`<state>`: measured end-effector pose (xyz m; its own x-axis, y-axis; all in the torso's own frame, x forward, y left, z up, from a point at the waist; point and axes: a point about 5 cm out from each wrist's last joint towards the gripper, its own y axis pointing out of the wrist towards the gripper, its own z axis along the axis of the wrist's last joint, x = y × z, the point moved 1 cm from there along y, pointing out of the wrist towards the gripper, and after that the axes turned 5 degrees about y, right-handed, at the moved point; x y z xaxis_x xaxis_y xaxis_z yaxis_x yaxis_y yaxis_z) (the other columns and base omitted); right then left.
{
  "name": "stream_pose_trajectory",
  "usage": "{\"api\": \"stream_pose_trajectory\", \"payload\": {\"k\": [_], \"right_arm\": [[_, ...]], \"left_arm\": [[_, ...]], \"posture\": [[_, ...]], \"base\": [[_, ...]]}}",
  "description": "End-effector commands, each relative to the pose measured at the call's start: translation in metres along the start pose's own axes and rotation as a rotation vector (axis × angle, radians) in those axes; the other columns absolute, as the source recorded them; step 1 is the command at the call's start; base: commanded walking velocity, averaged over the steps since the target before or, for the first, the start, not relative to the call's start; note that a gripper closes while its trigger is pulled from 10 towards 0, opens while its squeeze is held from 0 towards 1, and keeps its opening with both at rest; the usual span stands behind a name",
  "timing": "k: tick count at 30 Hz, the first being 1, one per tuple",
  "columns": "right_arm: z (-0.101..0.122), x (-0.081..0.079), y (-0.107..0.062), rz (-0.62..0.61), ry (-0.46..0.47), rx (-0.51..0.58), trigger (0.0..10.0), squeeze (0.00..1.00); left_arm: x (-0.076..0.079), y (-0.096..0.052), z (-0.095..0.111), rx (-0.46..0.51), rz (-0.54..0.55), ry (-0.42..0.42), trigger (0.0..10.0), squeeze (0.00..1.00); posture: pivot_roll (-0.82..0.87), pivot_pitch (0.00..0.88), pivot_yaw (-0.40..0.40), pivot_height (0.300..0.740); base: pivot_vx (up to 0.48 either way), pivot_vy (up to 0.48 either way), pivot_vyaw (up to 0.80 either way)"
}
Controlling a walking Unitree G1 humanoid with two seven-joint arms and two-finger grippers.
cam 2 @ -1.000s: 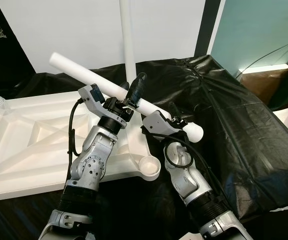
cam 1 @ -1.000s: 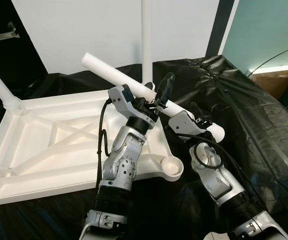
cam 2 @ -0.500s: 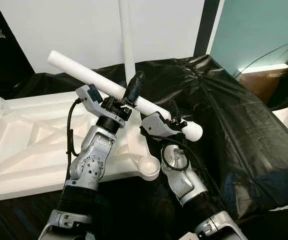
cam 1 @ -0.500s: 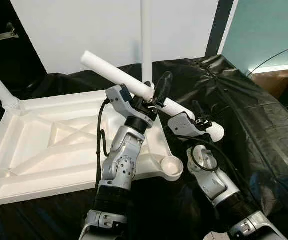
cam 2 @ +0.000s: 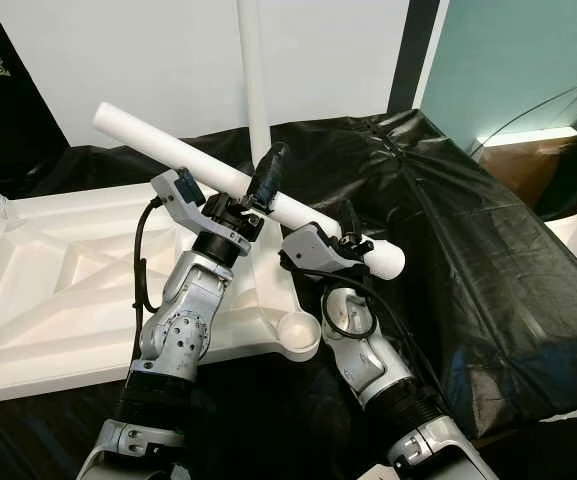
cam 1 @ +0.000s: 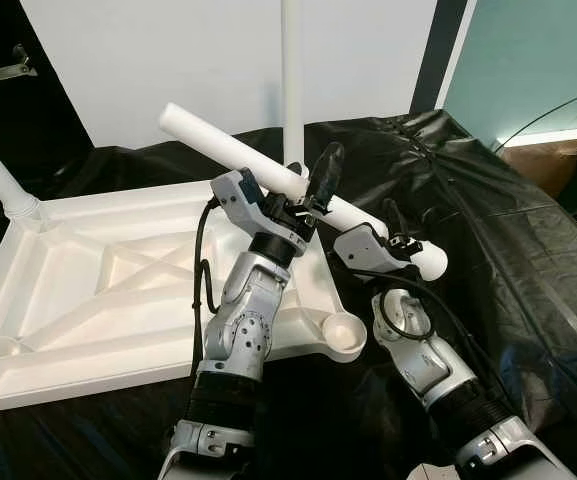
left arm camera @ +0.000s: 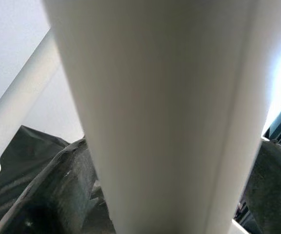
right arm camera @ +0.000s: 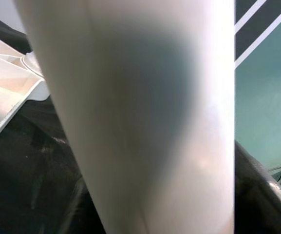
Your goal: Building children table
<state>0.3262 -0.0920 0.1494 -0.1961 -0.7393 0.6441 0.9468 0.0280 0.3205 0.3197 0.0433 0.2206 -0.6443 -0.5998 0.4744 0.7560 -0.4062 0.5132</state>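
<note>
- Left eye view: a white table leg was held tilted above the upturned tabletop.
- It was clamped by the left gripper.
- The right gripper was apparently closed on it too.

Black plastic sheeting: wrinkled, glossy, spread under and beyond the jaws, rising in folds past them on the right.

White wall panel: upright, far beyond the jaws.

Teal wall panel: beyond the jaws, right; a black vertical strip divides it from the white.

Brown box: right of the jaws, at the sheeting's far edge.

Dark cable: arcs across the teal panel.
</note>
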Motion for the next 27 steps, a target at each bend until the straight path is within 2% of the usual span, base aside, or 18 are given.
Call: {"api": "stream_pose_trajectory", "payload": {"k": [1, 2, 5, 6, 7, 8, 12, 13, 16, 17, 18, 19, 20, 21, 22, 23, 24, 27], "right_arm": [[0.0046, -0.0005, 0.0023, -0.01, 0.01, 0.024, 10.0, 0.0], [0.0054, -0.001, 0.0027, 0.003, 0.036, 0.02, 10.0, 0.84], [0.0054, -0.001, 0.0027, 0.003, 0.036, 0.02, 10.0, 0.84], [0.0068, -0.0007, 0.0032, 0.01, 0.054, 0.02, 10.0, 1.0], [0.0068, -0.0007, 0.0032, 0.01, 0.054, 0.02, 10.0, 1.0], [0.0093, 0.0011, 0.0049, 0.008, 0.071, 0.024, 10.0, 0.75], [0.0098, 0.0014, 0.0053, 0.005, 0.07, 0.026, 10.0, 0.75], [0.0099, 0.0014, 0.0054, 0.003, 0.07, 0.027, 10.0, 0.01], [0.0083, -0.0006, 0.0047, 0.014, 0.072, 0.02, 10.0, 0.0], [0.008, -0.001, 0.0044, 0.017, 0.072, 0.019, 10.0, 0.0], [0.0079, -0.0013, 0.0043, 0.021, 0.073, 0.019, 9.8, 0.0], [0.0079, -0.0013, 0.0043, 0.021, 0.073, 0.019, 9.8, 0.0], [0.0078, -0.0016, 0.0043, 0.026, 0.075, 0.02, 7.3, 0.0], [0.0078, -0.0016, 0.0043, 0.026, 0.075, 0.02, 7.3, 0.0], [0.0078, -0.0023, 0.0043, 0.033, 0.081, 0.02, 0.0, 0.0], [0.0078, -0.0023, 0.0043, 0.033, 0.081, 0.02, 0.0, 0.0], [0.0081, -0.0028, 0.0045, 0.037, 0.084, 0.02, 0.0, 0.0], [0.0088, -0.0023, 0.0051, 0.028, 0.079, 0.02, 1.7, 0.0]], "left_arm": [[0.0089, 0.0033, -0.0007, 0.016, -0.081, -0.019, 0.0, 0.6], [0.0091, 0.0032, -0.0004, 0.017, -0.084, -0.019, 0.0, 0.33], [0.0091, 0.0032, -0.0004, 0.017, -0.084, -0.019, 0.0, 0.33], [0.0094, 0.003, -0.0002, 0.018, -0.088, -0.017, 0.0, 0.0], [0.0094, 0.003, -0.0002, 0.018, -0.088, -0.017, 0.0, 0.0], [0.0095, 0.0028, -0.0009, 0.012, -0.091, -0.008, 0.0, 0.0], [0.0095, 0.0031, -0.0015, 0.007, -0.089, 0.003, 0.0, 0.0], [0.0097, 0.0033, -0.0017, 0.007, -0.089, 0.007, 0.0, 0.0], [0.0085, 0.0039, -0.0033, -0.005, -0.077, 0.031, 0.0, 0.0], [0.0075, 0.004, -0.0047, -0.02, -0.067, 0.047, 5.6, 0.0], [0.0065, 0.004, -0.0061, -0.035, -0.057, 0.062, 10.0, 0.0], [0.0065, 0.004, -0.0061, -0.035, -0.057, 0.062, 10.0, 0.0], [0.0062, 0.0041, -0.0066, -0.037, -0.054, 0.069, 10.0, 0.0], [0.0062, 0.0041, -0.0066, -0.037, -0.054, 0.069, 10.0, 0.0], [0.006, 0.004, -0.0067, -0.037, -0.051, 0.074, 10.0, 0.0], [0.006, 0.004, -0.0067, -0.037, -0.051, 0.074, 10.0, 0.0], [0.0063, 0.0036, -0.005, -0.017, -0.054, 0.06, 0.0, 0.0], [0.0089, 0.0023, -0.0022, 0.008, -0.078, 0.042, 0.0, 0.0]], "posture": [[-0.1, 0.02, 0.045, 0.74], [-0.1, 0.02, 0.045, 0.74], [-0.1, 0.02, 0.045, 0.74], [-0.1, 0.02, 0.044, 0.74], [-0.1, 0.02, 0.044, 0.74], [-0.1, 0.02, 0.046, 0.74], [-0.1, 0.02, 0.046, 0.74], [-0.1, 0.021, 0.046, 0.74], [-0.1, 0.021, 0.046, 0.74], [-0.1, 0.023, 0.046, 0.74], [-0.1, 0.023, 0.046, 0.74], [-0.1, 0.023, 0.046, 0.74], [-0.1, 0.023, 0.046, 0.74], [-0.1, 0.023, 0.046, 0.74], [-0.1, 0.022, 0.046, 0.74], [-0.1, 0.022, 0.046, 0.74], [-0.1, 0.022, 0.046, 0.74], [-0.09, 0.021, 0.045, 0.74]], "base": [[0.0, 0.0, 0.0], [0.0, 0.0, 0.0], [0.0, 0.0, 0.0], [0.0, 0.0, 0.0], [0.0, 0.0, 0.0], [0.0, 0.0, 0.0], [0.0, 0.0, 0.0], [0.0, 0.0, 0.0], [0.0, 0.0, 0.0], [0.0, 0.0, 0.0], [0.0, 0.0, 0.0], [0.0, 0.0, 0.0], [0.0, 0.0, 0.0], [0.0, 0.0, 0.0], [0.0, 0.0, 0.0], [0.0, 0.0, 0.0], [0.0, 0.0, 0.0], [0.0, 0.0, 0.0]]}}
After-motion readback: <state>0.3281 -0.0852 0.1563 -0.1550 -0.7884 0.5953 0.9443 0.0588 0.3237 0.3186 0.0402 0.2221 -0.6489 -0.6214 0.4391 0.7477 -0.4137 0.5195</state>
